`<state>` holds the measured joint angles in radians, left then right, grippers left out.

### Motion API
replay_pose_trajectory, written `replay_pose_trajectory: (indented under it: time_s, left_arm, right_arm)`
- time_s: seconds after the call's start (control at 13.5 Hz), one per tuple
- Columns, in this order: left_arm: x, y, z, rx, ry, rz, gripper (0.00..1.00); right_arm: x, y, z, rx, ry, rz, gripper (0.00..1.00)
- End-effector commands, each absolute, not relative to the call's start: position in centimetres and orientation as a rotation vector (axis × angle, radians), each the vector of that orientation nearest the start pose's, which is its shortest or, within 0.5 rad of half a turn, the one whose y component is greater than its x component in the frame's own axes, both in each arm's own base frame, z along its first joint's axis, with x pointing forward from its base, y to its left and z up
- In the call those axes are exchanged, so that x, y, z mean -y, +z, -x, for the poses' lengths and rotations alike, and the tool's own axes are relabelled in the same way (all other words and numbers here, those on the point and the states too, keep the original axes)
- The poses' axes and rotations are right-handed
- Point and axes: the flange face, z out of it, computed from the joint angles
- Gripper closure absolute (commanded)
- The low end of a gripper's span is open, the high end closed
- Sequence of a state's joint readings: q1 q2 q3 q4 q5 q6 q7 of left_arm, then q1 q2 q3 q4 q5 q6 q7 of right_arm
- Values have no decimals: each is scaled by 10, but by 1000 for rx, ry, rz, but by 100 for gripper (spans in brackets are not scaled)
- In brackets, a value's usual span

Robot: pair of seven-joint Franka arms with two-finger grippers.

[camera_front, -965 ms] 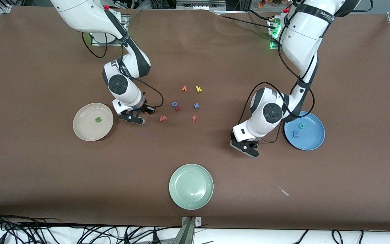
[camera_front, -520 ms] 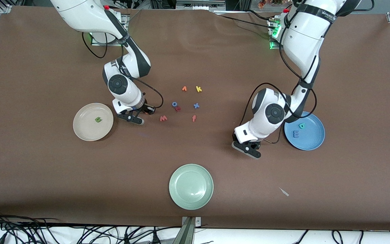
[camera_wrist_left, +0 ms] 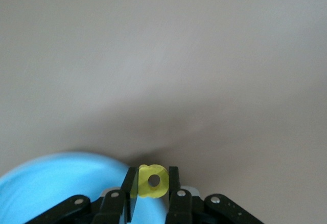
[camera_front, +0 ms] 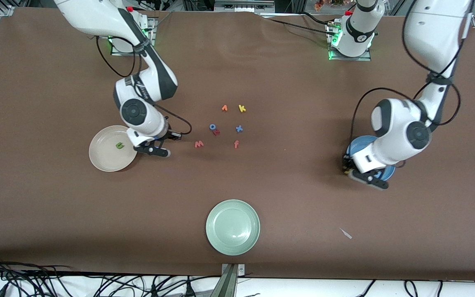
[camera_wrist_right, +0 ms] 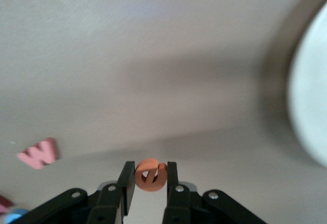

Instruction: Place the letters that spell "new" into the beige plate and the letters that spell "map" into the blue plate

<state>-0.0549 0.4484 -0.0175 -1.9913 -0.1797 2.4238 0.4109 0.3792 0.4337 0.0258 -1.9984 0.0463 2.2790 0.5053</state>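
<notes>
Left hand [camera_wrist_left: 153, 193] clenching yellow p [camera_wrist_left: 153, 181] over blue plate [camera_wrist_left: 56, 183]; green n [camera_front: 119, 145] in beige plate [camera_front: 101, 159].

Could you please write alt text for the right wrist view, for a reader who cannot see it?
The right pincer is shut on the orange e above the brown table. The pinkish-red w lies flat on the table, and the pale rim of the beige plate shows at the picture's edge.
</notes>
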Motion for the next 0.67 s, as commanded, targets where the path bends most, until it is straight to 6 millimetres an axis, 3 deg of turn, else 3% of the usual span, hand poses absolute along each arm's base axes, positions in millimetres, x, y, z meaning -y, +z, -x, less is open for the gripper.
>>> replay_pose_trajectory:
  time_s: [0.0,0.22,0.37,0.45,0.52,0.59]
  left_arm:
    - [-5,240,-578,-578,25,3178,83]
    - [-48,221,-575,-556,69,3144,79]
    - [-60,217,-576,-528,71,3140,79]
    - [-60,215,-577,-524,58,3136,73]
    - [-61,214,-578,-521,47,3134,52]
    - [-61,213,-579,-516,40,3133,5]
  right_arm:
    - [-191,248,-554,-15,275,3158,80]
    - [-155,249,-562,154,301,3159,79]
    - [-125,247,-569,226,306,3159,79]
    - [-106,245,-573,257,309,3159,79]
    - [-89,242,-576,269,313,3153,78]
    - [-77,237,-577,266,323,3150,72]
